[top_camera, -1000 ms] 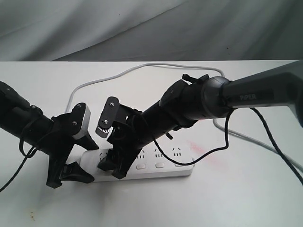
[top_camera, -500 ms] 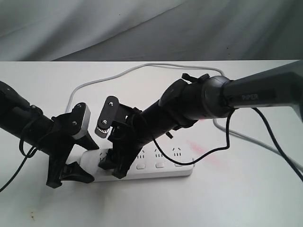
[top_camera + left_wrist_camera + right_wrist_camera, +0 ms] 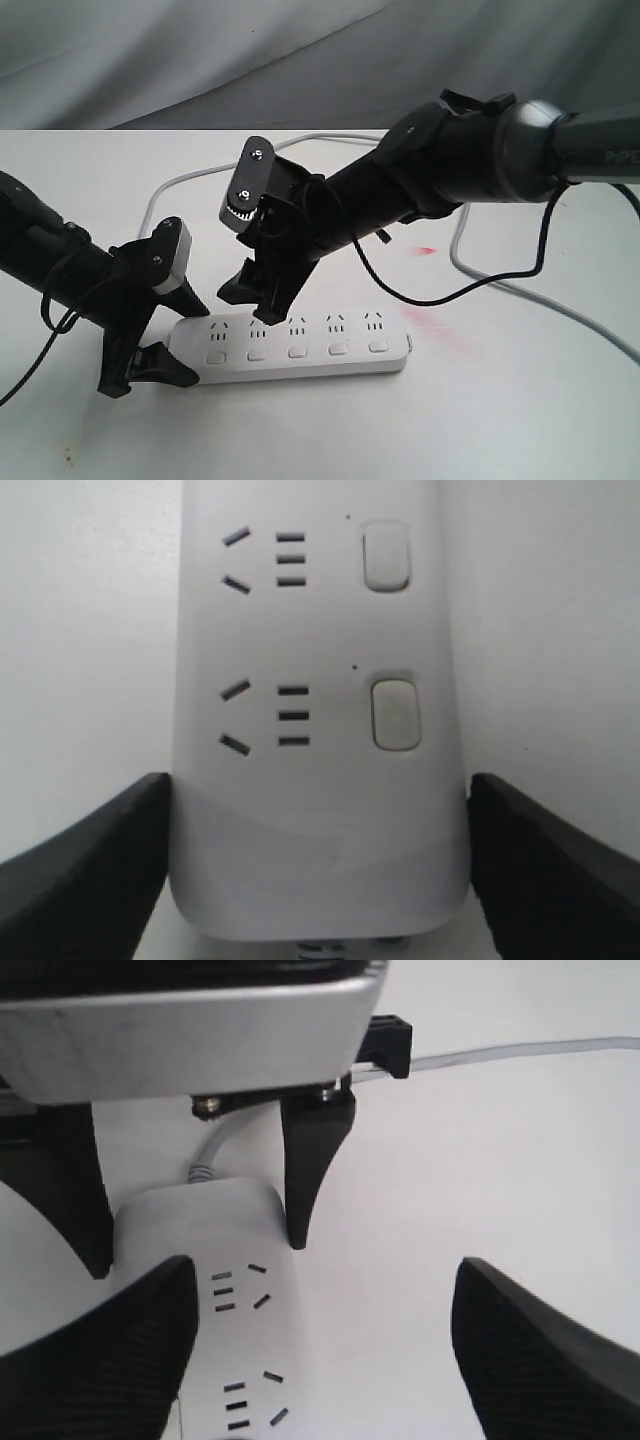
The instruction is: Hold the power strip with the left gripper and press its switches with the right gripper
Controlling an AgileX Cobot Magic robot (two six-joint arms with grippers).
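Lifting off is the one real change: half a second ago the right gripper had its tips down on the power strip at the first button from the cord end. Now it hangs in the air just above that spot, touching nothing. Its arm has swung up and back with it, so the grey plate with the screws sits higher in the exterior view. From the right wrist camera its two fingers are spread wide, with the strip, the left gripper, part of the cord and bare tabletop showing between them.

All five switches now show in a row along the near edge of the strip; before, the black claw covered part of that row.

The left gripper has not shifted. It pinches the cord end of the strip across its width, and the left wrist view shows a black finger pressed against each long white side. The strip lies flat on the white table in the same place as before, its length running across the exterior view. The grey cord leaves the held end and loops away behind both arms. A small red mark on the table shows plainly beyond the strip — the raised arm no longer crosses in front of it.
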